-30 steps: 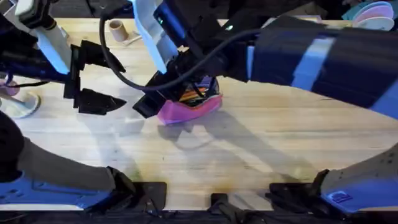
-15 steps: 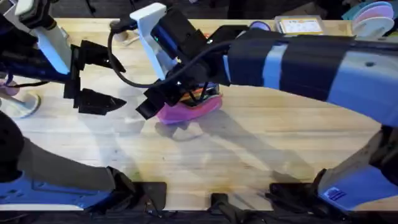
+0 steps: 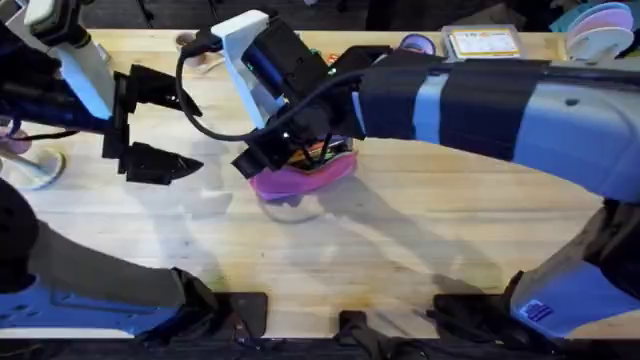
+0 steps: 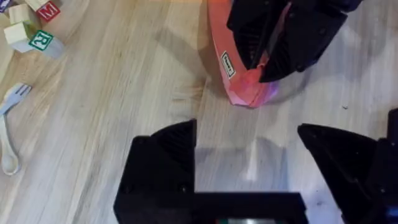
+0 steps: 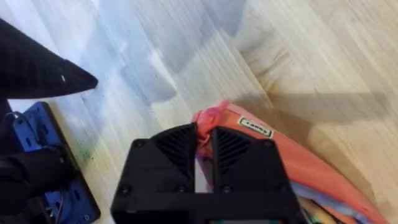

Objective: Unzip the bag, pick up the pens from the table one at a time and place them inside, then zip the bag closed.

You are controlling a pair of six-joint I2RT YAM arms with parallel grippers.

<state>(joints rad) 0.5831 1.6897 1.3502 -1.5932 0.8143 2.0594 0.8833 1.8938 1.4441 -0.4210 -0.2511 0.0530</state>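
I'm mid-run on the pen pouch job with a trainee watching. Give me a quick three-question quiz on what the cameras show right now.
1. True or false: the left pincer is gripping the bag.
2. What does the right pincer have its fingers closed on? A) a pen lying on the table B) the end of the bag by its small label C) a wooden block
3. Fill in: pen-like orange and dark sticks show inside the bag's ____ top.

Key
1. False: it is open and apart from the bag, over bare table.
2. B: in the right wrist view the fingers pinch the pink fabric at the bag's end.
3. open
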